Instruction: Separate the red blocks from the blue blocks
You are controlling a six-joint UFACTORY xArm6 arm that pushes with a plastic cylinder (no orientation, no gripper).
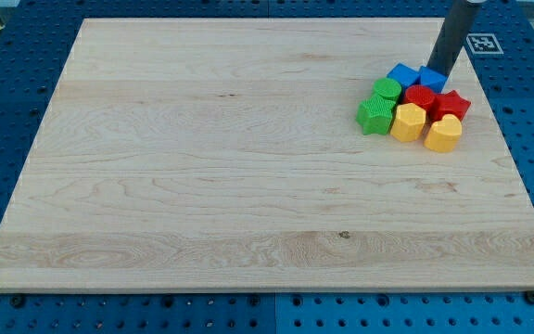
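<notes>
Surface: wooden board. All blocks packed in one touching cluster at 2 o'clock.

Two blue blocks along cluster's 12 o'clock edge. Red cylinder and red star touching them at 6 o'clock. Green blocks at 9 o'clock side, yellow blocks at 6 o'clock side.

No gripper fitted: plain rod only, nothing to open or clamp. My tip just at right-hand blue block's 12 o'clock edge; contact cannot be confirmed.

Step in hand, judged: opening stage, no separation yet. Next move calls for wedging between colours, driving blues toward 9 o'clock, clear of reds.
</notes>
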